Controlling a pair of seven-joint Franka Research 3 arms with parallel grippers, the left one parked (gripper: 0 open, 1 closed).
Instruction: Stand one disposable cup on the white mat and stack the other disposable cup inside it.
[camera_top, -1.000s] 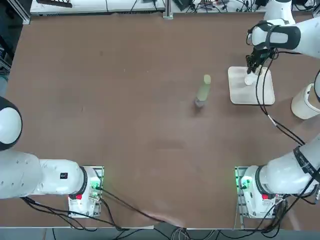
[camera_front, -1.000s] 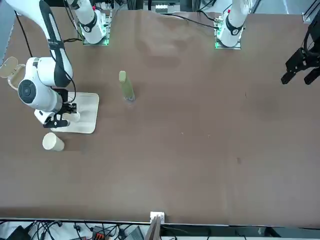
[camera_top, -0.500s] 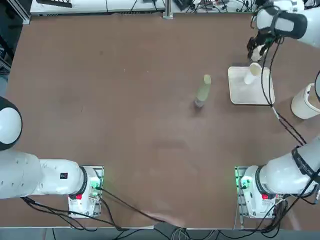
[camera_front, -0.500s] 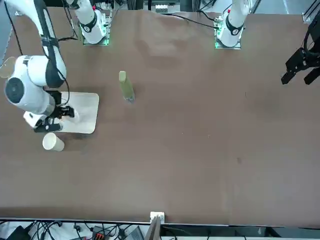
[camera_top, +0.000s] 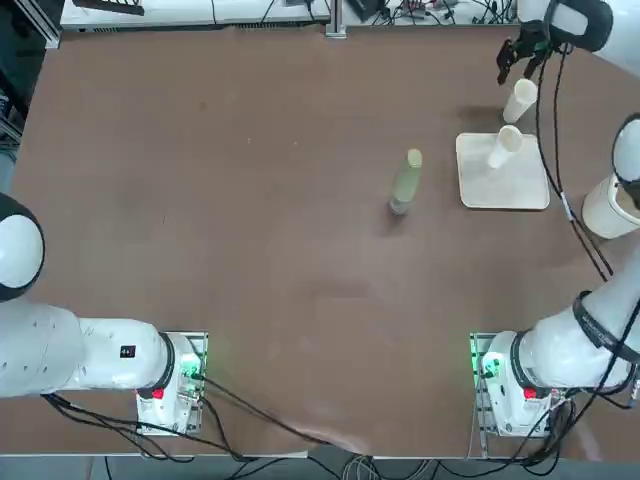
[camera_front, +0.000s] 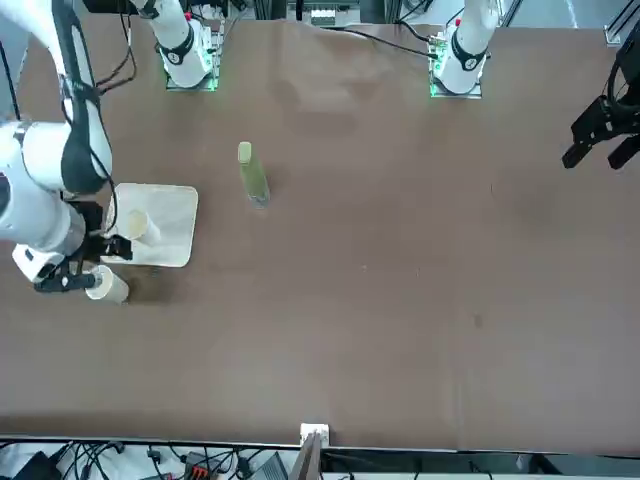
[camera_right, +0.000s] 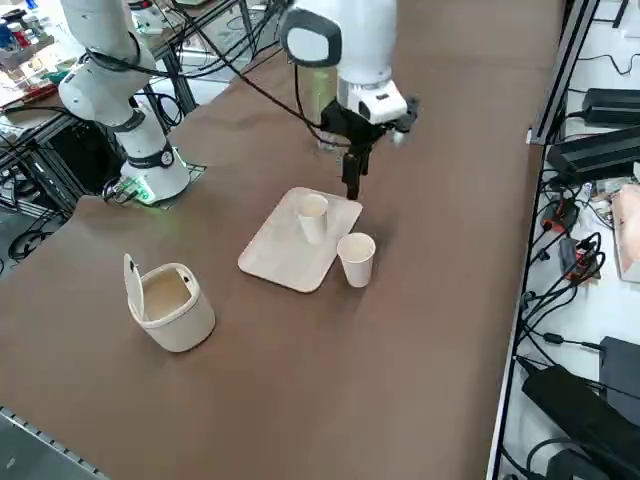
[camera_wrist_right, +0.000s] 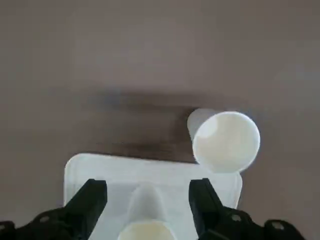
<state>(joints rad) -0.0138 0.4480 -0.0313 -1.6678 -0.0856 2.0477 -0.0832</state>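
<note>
Now one cup stands upright on the white mat, likely set there to receive the other. The second cup stands upright on the bare table just beside the mat's far edge, not yet stacked. The right gripper hangs above the mat's edge near both cups, jaws spread wide and empty, probably lining up for that second cup. The brown table also carries a pale green bottle and a lidded whitish tub. Cables and equipment crowd the room's edges.
</note>
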